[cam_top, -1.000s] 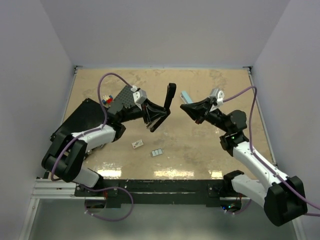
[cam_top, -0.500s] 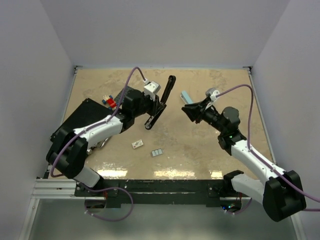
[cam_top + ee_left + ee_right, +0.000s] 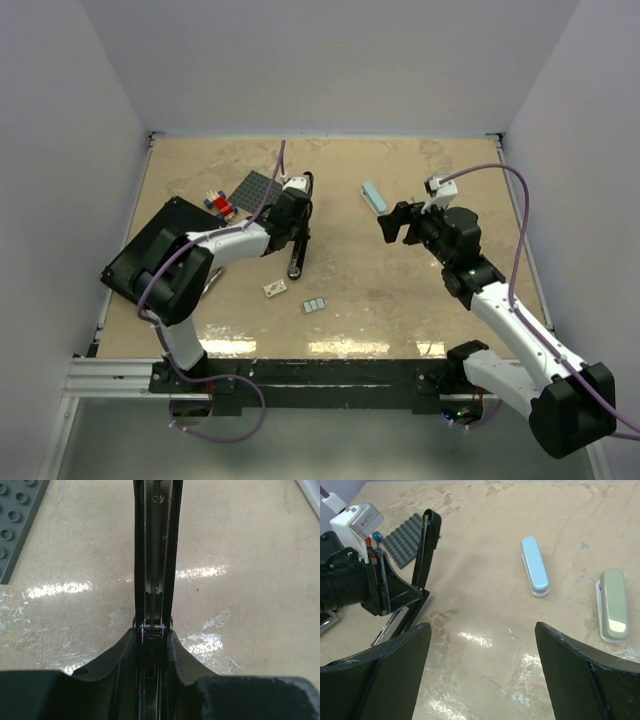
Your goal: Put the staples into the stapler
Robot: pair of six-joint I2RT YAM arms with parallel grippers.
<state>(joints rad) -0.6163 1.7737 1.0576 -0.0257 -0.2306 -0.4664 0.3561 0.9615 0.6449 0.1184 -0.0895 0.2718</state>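
One stapler (image 3: 155,555), rear hidden in left hand (image 3: 152,642), staples (image 3: 315,305) barely legible

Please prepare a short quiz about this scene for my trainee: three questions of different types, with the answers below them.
1. True or false: the right end effector holds the staples.
2. What does the left end effector grip? A) a grey studded plate B) the black stapler C) a white box
3. In the right wrist view, what colour is the small stapler lying to the right of the pale blue stapler?

Key
1. False: it is open and empty, and the staples lie on the table.
2. B.
3. Pale green: the pale green stapler.
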